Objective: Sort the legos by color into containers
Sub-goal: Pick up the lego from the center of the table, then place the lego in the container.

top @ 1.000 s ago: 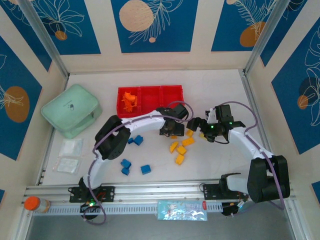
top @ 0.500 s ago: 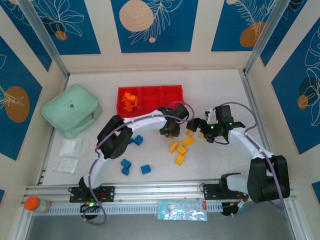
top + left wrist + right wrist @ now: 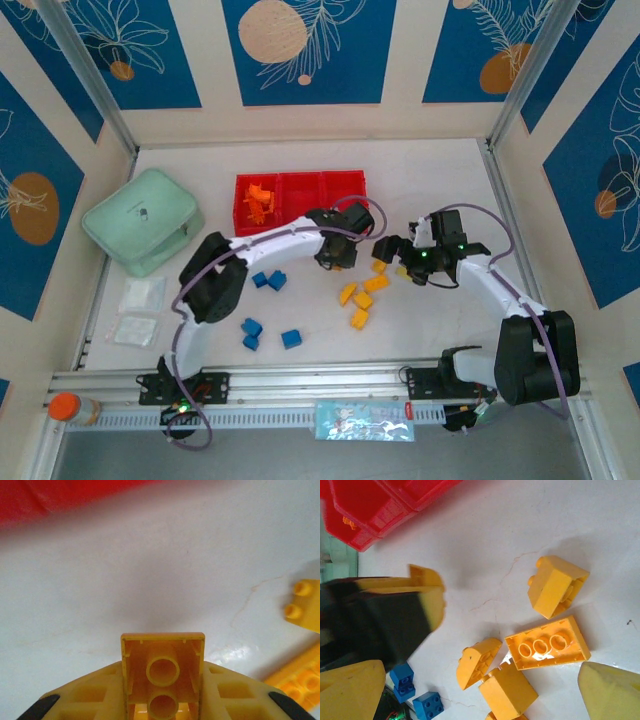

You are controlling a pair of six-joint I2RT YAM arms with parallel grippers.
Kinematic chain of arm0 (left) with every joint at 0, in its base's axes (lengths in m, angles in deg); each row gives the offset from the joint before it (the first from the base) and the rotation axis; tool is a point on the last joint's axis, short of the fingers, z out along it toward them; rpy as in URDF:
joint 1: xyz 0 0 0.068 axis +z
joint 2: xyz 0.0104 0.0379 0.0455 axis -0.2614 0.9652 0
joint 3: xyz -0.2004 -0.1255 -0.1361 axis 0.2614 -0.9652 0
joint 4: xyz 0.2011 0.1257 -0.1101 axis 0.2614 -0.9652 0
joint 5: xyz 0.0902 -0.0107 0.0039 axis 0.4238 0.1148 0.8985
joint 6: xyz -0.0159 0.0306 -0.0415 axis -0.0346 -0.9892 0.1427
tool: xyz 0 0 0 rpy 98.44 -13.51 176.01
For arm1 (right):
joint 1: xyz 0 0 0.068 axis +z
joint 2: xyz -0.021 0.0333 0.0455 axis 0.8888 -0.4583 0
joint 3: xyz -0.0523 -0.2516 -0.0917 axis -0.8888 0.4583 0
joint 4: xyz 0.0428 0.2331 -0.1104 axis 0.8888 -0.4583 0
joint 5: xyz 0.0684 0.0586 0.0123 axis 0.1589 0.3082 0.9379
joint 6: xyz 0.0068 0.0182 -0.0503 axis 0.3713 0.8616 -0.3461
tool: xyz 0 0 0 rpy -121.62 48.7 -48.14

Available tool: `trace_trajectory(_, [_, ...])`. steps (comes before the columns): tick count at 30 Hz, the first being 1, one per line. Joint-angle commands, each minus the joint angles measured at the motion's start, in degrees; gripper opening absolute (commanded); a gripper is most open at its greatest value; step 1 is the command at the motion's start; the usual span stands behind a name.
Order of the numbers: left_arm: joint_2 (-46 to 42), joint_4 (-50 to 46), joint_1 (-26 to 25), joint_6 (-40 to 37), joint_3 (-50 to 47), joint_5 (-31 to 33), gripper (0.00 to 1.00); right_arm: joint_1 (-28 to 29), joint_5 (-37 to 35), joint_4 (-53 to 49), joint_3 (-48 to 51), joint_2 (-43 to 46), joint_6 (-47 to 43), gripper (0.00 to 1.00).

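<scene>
Over the white table [image 3: 440, 180], my left end effector [image 3: 335, 260] clenches a yellow brick [image 3: 163, 667] for the tray [image 3: 300, 196] at eleven o'clock.

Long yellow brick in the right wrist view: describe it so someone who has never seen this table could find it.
Find the red tray at the top left, then go down and right to the yellow bricks loose on the white table. The long brick lies flat there, upside down; it alone shows three round tubes in a row.
</scene>
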Motion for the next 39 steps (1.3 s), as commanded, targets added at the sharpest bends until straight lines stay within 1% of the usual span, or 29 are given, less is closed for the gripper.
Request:
trace_trajectory(1, [-6.7,-2.7,1.3,-5.1,0.1,4.5,0.32,2.2,1.6,-1.2,-3.1,0.4,-0.7,0.99])
trace_trajectory(4, [-8.2,-4.1,3.8,-9.4,1.8,6.9,0.32,4.8,0.8,-0.9,-4.7,-0.3,0.2,0.99])
trace_trajectory(8, [-5.8,-7.4,7.8,-13.9,8.1,9.1,0.33,7.2,-0.3,0.2,-6.4,-1.8,1.6,0.99])
trace_trajectory(12, [-0.5,-7.7,12.3,-16.5,13.6,8.9,0.33,8.3,-0.5,0.9,-7.7,-3.3,2.6,0.99])
trace_trajectory(16, [5.6,-8.1,16.2,-17.5,19.6,6.6,0.33,9.0,-1.2,0.8,-8.0,-3.6,2.8,0.99])
trace_trajectory(18, [8.8,-7.9,17.3,-18.6,22.6,7.2,0.34,9.0,-1.6,0.5,-7.9,-3.4,2.8,0.99])
trace_trajectory(22, [14.7,-9.8,18.7,-18.6,28.5,6.1,0.35,9.0,-2.1,0.2,-7.7,-3.1,2.7,0.99])
trace_trajectory(25, [17.3,-9.9,18.9,-19.1,30.6,6.4,0.40,8.8,-2.0,0.0,-7.8,-3.1,2.8,0.99])
trace_trajectory(27, [18.4,-11.6,19.2,-19.0,32.8,6.4,0.45,8.7,-2.0,-0.5,-8.4,-3.0,2.5,0.99])
trace_trajectory(30, [17.5,-12.4,19.2,-19.4,33.0,6.9,0.50,8.4,-2.1,-1.0,-8.5,-2.5,2.1,0.99])
trace_trajectory(34, [13.9,-14.1,19.1,-19.3,31.9,6.6,0.51,7.2,-1.4,-1.9,-8.6,-1.6,1.8,0.99])
trace_trajectory(36, [10.3,-13.4,18.6,-18.9,28.8,4.1,0.51,6.7,-1.2,-2.7,-8.4,-0.8,1.3,0.99])
trace_trajectory(39, [3.7,-10.2,16.7,-18.3,21.0,1.0,0.52,5.9,-1.5,-4.8,-8.0,0.2,0.4,0.99])
